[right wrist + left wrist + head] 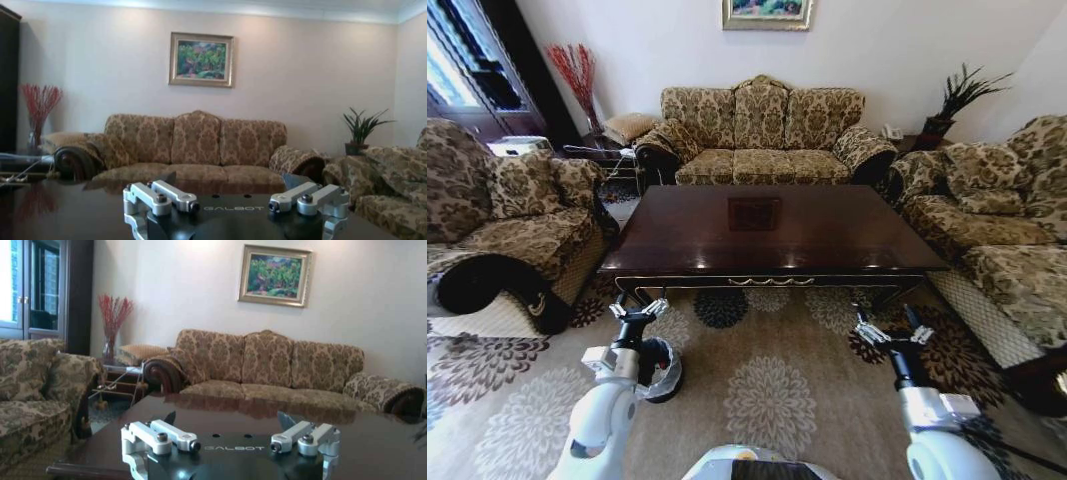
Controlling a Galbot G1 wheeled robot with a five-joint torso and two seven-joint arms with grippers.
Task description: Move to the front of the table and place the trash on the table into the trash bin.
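Robot faces the long front edge of the counter (777, 235), a glossy dark wood top with an inlaid square at its centre. The top reads bare from the head view; no trash can be made out on it.

Left end effector (638, 309) is held low in front of the counter's left front corner, fingers spread apart, grasping nothing. In the left wrist view the left end effector (227, 426) has its two finger mounts wide apart, with the counter (267, 420) top stretching ahead.

Right end effector (893, 331) is held near the counter's right front corner, fingers likewise released and empty. The right wrist view gives the same spread fingers at the right end effector (230, 186) over the counter (60, 210).

Bin (663, 368) stands on the patterned carpet (772, 390) just beside the left arm, between robot and counter, black with a pale liner, partly hidden by the arm.

Sofa (762, 135) sits behind the counter, armchairs at both sides.
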